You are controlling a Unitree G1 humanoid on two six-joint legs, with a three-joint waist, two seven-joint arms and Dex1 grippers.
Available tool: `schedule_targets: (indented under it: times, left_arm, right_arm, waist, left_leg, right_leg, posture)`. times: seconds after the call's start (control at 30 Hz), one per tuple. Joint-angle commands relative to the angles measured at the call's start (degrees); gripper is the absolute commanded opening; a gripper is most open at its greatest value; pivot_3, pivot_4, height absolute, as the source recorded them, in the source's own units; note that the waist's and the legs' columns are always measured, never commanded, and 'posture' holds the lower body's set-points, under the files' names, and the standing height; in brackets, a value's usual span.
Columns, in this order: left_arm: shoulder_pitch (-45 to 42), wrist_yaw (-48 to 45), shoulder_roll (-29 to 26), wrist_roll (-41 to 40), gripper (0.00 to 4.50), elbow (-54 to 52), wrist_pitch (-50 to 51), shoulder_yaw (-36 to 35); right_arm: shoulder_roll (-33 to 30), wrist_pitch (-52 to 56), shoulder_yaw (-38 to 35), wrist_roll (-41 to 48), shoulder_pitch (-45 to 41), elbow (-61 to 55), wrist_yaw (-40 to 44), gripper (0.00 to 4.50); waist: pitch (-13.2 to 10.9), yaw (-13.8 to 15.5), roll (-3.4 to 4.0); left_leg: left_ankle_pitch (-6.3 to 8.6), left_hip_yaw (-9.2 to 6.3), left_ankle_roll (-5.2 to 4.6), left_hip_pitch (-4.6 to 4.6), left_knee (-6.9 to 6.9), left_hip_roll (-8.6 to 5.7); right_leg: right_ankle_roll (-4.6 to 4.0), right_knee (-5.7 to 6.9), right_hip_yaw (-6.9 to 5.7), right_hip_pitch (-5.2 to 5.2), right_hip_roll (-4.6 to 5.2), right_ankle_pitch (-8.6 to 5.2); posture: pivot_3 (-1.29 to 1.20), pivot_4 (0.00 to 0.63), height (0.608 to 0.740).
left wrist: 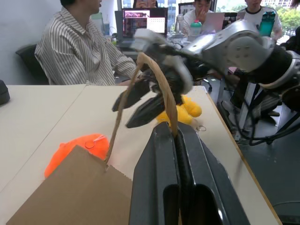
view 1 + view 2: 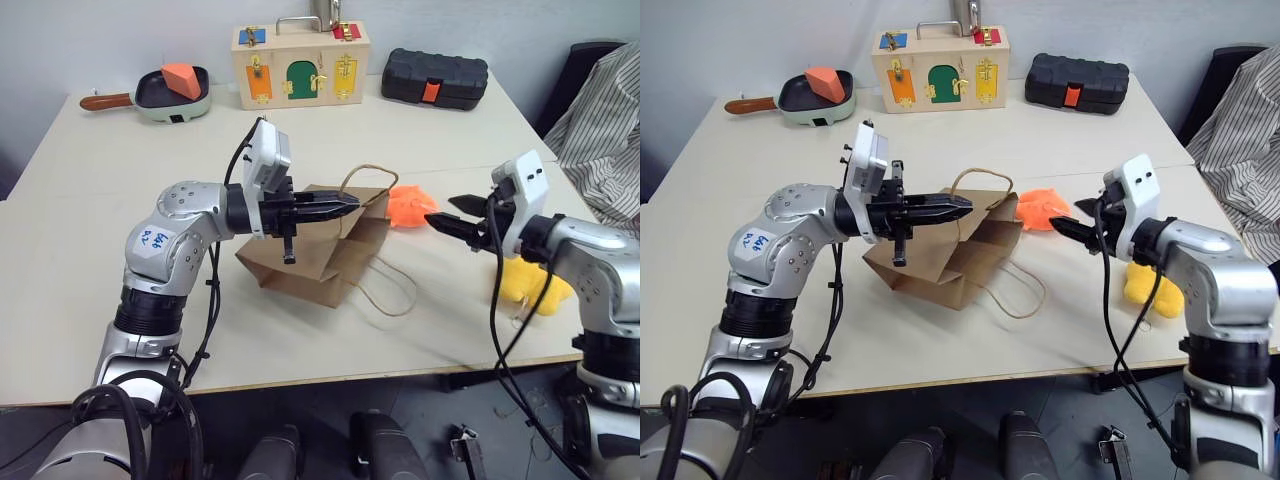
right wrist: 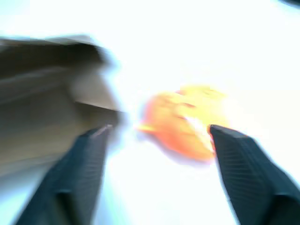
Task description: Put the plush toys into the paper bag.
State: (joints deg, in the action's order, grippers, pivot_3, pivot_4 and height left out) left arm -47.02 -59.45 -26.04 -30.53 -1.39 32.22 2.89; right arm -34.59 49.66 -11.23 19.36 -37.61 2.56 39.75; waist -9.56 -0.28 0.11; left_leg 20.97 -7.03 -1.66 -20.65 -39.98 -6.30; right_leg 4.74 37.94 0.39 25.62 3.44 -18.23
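From the head I see my left claw (image 2: 345, 207) pinching a cord handle of the slumped brown paper bag (image 2: 320, 262), orange plush (image 2: 410, 207) beside it on the worktop (image 2: 90, 260), yellow plush (image 2: 532, 285) behind my right arm; the left wrist shows a seated person (image 1: 77, 44); the right wrist shows my right claw (image 3: 157, 136) spread wide, empty.

The fuzzy yellow plush toy (image 2: 535, 285) sits half hidden behind the right arm. The brown kraft paper bag (image 3: 42, 89) and the bright orange fuzzy plush toy (image 3: 185, 122) are smeared by blur in the right wrist view. A striped-shirted person (image 2: 605, 130) is cut off at the picture's edge.
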Motion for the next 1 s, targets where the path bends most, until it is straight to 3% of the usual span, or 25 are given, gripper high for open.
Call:
schedule_targets:
  times: [0.03, 0.27, 0.37, 0.43, 0.57, 0.73, 0.9, 1.0]
  left_arm:
    - [-1.83, -0.42, -0.73, -0.36, 0.00, -0.89, -0.51, -0.81]
    - [-2.80, -0.33, -1.57, 0.05, 0.00, 0.23, -0.86, -1.40]
    - [-3.54, -0.57, -2.33, 0.11, 0.00, 1.37, -0.97, -1.87]
    - [-4.00, -0.81, -2.81, -0.01, 0.00, 2.06, -1.03, -2.02]
    - [-4.27, -0.81, -3.11, -0.14, 0.00, 2.22, -0.77, -2.14]
    - [-4.22, -0.66, -3.10, -0.30, 0.00, 2.05, -0.46, -2.20]
    - [-4.44, -0.91, -2.93, -0.35, 0.00, 2.86, -0.95, -2.19]
    - [-4.97, -0.87, -2.16, -0.28, 0.00, 3.45, -1.42, -2.13]
  right_arm:
    - [2.96, -5.48, 0.74, -1.99, -5.69, 10.92, -3.93, 4.47]
    - [10.64, -6.67, -3.10, 0.55, -16.36, 32.27, -8.95, 4.47]
    - [11.82, -8.23, -1.79, -0.31, -16.48, 33.82, -8.69, 3.85]
    - [12.17, -8.29, -1.79, 0.18, -15.86, 32.60, -8.48, 3.15]
    - [10.67, -6.84, -2.96, 2.11, -13.37, 25.91, -7.59, 1.74]
    - [3.59, -1.42, -7.60, 9.21, -7.08, 8.83, -3.33, 0.31]
    - [-0.54, 11.54, -9.40, 22.29, -1.72, -12.63, -1.05, 0.16]
    - [0.66, 13.52, -4.48, 22.59, 0.16, -18.60, -3.36, 0.16]
  waist:
    - [0.00, -0.03, 0.01]
    - [0.00, -0.47, 0.01]
    - [0.00, -0.50, 0.01]
    - [0.00, -0.79, 0.02]
    - [0.00, -1.34, 0.02]
    - [-0.02, -1.11, 0.04]
    - [-0.02, -1.55, 0.04]
    - [-0.02, -1.55, 0.04]
  left_leg:
    - [0.00, 0.01, 0.00, 0.00, 0.01, 0.00]
    - [0.00, -0.01, 0.00, 0.00, 0.01, 0.01]
    - [0.00, -0.05, 0.00, -0.01, 0.00, 0.01]
    - [0.00, -0.05, 0.00, -0.02, -0.01, 0.00]
    - [0.00, -0.09, 0.00, -0.02, -0.02, 0.02]
    - [0.00, -0.14, 0.00, -0.15, -0.03, 0.01]
    - [0.00, -0.15, 0.00, -0.42, -0.07, 0.04]
    - [0.00, -0.14, 0.00, -0.39, -0.03, 0.07]
  right_leg:
    - [0.00, 0.00, 0.00, 0.01, 0.00, 0.00]
    - [0.00, 0.02, -0.04, 0.03, -0.01, 0.00]
    - [0.00, 0.07, -0.08, 0.01, 0.00, 0.00]
    - [0.00, 0.11, -0.07, 0.00, 0.00, 0.00]
    - [0.00, 0.10, -0.09, 0.00, 0.00, 0.00]
    - [0.00, 0.06, -0.12, 0.05, 0.01, 0.00]
    - [0.00, 0.12, -0.13, 0.31, -0.01, 0.00]
    - [0.00, 0.26, -0.03, 0.37, -0.07, 0.00]
  posture:
    - [0.00, 0.150, 0.740]
    - [0.00, 0.150, 0.740]
    - [0.00, 0.150, 0.740]
    - [0.00, 0.150, 0.740]
    - [0.00, 0.150, 0.740]
    - [0.00, 0.150, 0.740]
    - [0.00, 0.150, 0.740]
    - [0.00, 0.150, 0.740]
